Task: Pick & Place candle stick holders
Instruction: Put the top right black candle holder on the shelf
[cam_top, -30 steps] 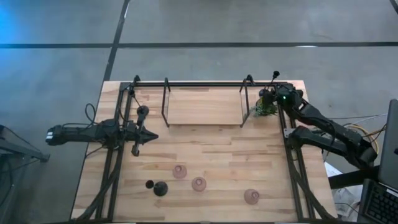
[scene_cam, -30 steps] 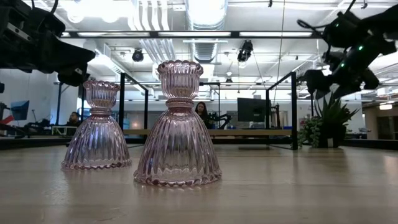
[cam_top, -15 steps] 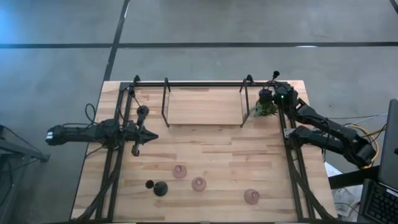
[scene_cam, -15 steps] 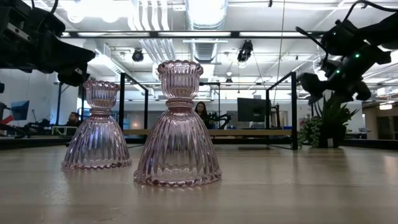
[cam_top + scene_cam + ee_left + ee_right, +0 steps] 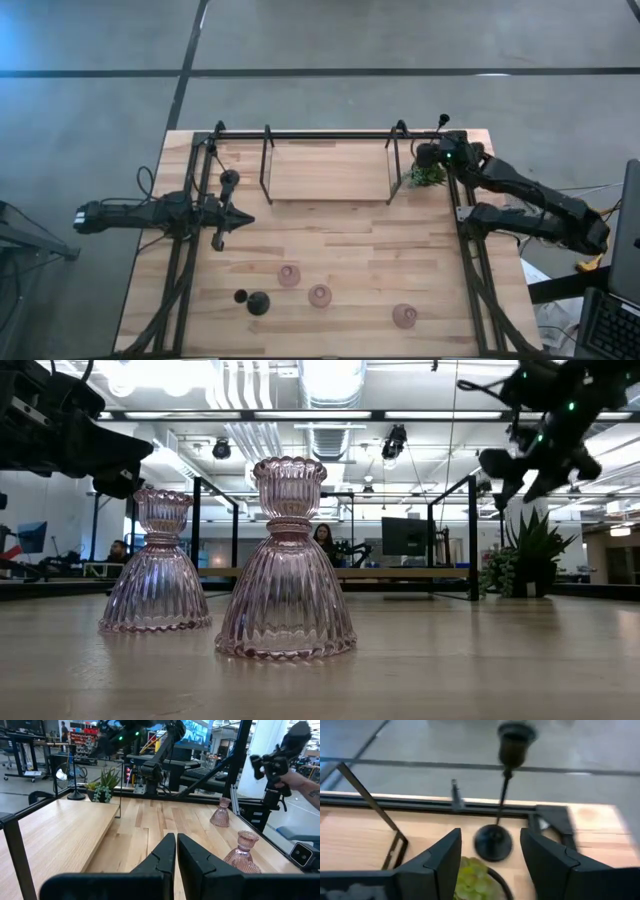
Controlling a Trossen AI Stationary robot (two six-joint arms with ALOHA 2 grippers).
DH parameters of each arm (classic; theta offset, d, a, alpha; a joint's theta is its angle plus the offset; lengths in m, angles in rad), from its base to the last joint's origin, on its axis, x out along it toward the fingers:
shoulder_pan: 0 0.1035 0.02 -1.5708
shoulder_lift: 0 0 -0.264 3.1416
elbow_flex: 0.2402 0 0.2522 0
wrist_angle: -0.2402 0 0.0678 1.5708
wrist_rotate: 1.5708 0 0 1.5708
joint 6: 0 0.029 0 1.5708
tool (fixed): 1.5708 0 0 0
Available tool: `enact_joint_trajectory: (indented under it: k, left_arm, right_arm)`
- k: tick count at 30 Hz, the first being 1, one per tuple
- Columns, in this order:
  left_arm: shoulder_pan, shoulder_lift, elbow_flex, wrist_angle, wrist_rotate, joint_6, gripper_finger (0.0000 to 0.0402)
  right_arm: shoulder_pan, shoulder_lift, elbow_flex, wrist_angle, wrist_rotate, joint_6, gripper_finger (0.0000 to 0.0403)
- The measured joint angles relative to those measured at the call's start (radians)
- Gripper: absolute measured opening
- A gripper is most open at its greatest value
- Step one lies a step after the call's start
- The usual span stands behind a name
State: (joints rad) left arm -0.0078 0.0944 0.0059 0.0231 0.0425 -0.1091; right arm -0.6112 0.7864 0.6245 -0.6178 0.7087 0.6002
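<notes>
Our right gripper (image 5: 487, 862) is moving in on the black candle holder (image 5: 494, 840), fingers spread and empty: it is not yet held. Our left gripper (image 5: 176, 851) waits clenched.

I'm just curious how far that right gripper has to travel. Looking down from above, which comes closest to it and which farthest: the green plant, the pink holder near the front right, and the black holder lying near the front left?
1. Green plant, directly beside the right gripper at the back right.
2. Pink holder, front right.
3. Black holder, front left.

No text, label or number can be read anywhere.
</notes>
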Motion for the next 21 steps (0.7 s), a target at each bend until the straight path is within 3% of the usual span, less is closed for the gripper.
enact_joint_trajectory:
  k: [4, 8, 15, 21]
  left_arm:
    - [0.0, 0.0, 0.0, 0.0, 0.0, 0.0, 0.0023]
    - [0.0, 0.0, 0.0, 0.0, -0.001, 0.0, 0.0023]
    - [0.0, 0.0, 0.0, 0.0, -0.002, 0.0, 0.0023]
    - [0.0, 0.0, 0.0, 0.0, -0.002, 0.0, 0.0023]
  right_arm:
    - [0.139, 0.024, 0.099, -0.03, 0.124, 0.036, 0.0187]
    - [0.177, 0.097, 0.231, -0.029, 0.155, -0.004, 0.0186]
    - [0.148, 0.328, 0.534, -0.062, 0.119, -0.414, 0.0186]
    - [0.093, 0.521, 0.855, -0.339, 0.12, -0.657, 0.0186]
